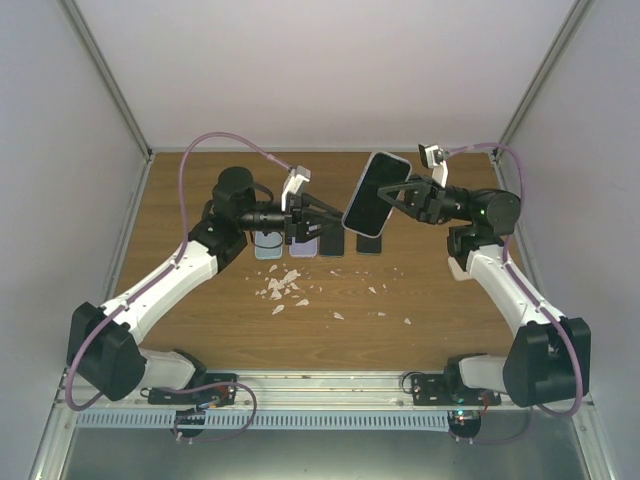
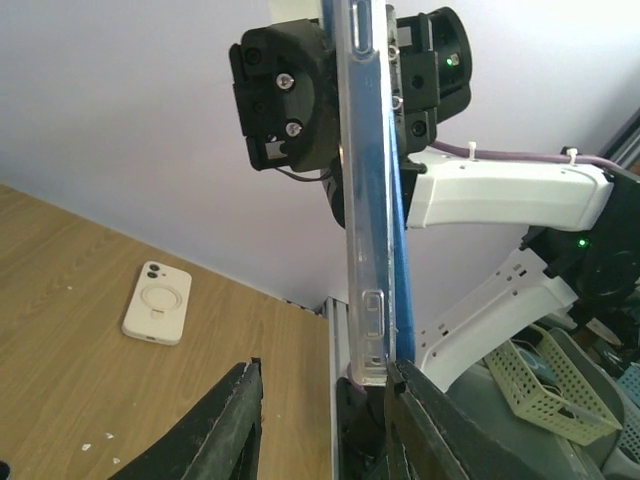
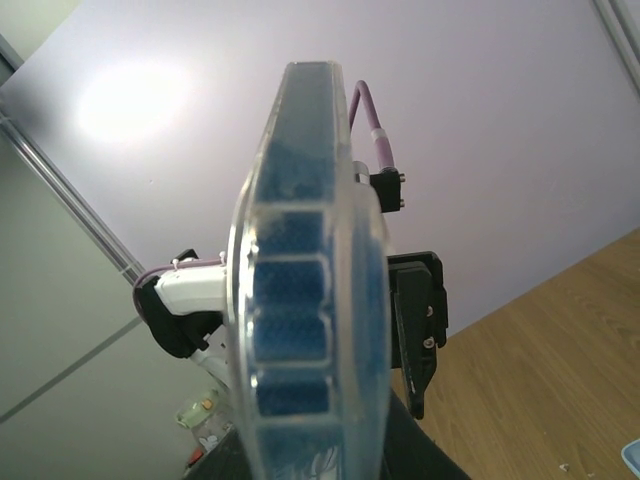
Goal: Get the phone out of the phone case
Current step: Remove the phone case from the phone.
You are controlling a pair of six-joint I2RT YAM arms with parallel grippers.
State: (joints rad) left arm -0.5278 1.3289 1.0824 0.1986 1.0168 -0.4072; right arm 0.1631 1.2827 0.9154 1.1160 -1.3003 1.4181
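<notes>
Phone [image 1: 375, 195] in its clear phone case [image 2: 355, 200] hangs in mid-air above the table [image 1: 420, 330], tilted with the screen facing up toward the top camera. The right gripper [image 1: 398, 195] has its jaws clamped on the phone's right side, probably to keep it steady and clear of the table so the other arm can work on the case.

At the phone's lower end, the left gripper [image 1: 338, 220] has its jaws apart and straddling that end. In the left wrist view one finger [image 2: 405, 385] looks to be touching the corner, while the other finger [image 2: 240, 420] is well off the case. This setup suggests a pinch on the case lip to peel it away, though no firm hold shows yet.

Below the phone, a row of spare phones [image 1: 305, 245] lies flat on the table, with white scraps [image 1: 285, 285] scattered just nearer the arm bases.
</notes>
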